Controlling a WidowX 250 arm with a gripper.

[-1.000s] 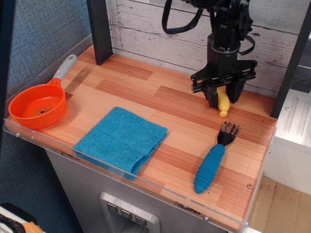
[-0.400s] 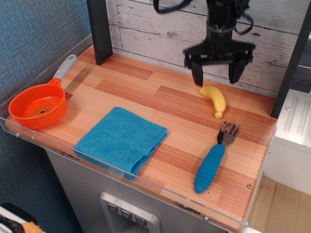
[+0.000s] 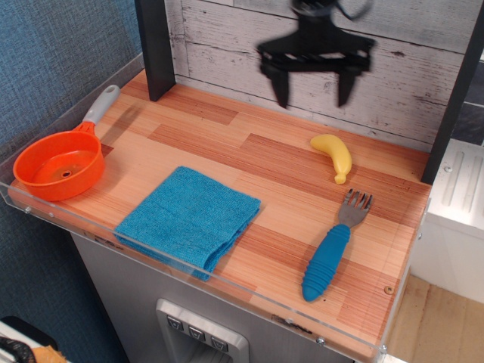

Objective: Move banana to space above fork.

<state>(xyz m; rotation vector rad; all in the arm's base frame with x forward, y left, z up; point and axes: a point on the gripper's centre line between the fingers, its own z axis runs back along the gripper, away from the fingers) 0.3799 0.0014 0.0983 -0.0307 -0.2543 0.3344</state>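
The small smooth yellow plastic toy banana (image 3: 333,155) lies flat on the wood-patterned tabletop (image 3: 249,174) near its back right part, its tapered stem tip pointing toward the front, resting just beyond the tines of the toy fork with the chunky ribbed blue handle and grey four-tined head (image 3: 334,243); banana and fork are near each other but apart, a strip of bare board between the stem tip and the tines; the fork lies slanted, head toward the back, handle toward the front edge; the black robot gripper (image 3: 313,91) hangs in the air above the back of the table, left of the banana and well clear of it, blurred, its two fingers spread wide with nothing between them; a folded teal-blue cloth (image 3: 189,218) sits near the front edge at the middle, and a round orange toy pan with a grey handle (image 3: 62,160) rests at the left edge, handle toward the back; a dark upright post (image 3: 155,47) stands at the back left against the whitewashed plank wall (image 3: 227,45); a clear acrylic lip (image 3: 189,274) runs along the table's front; no brand, label or writing can be read on any of these things.
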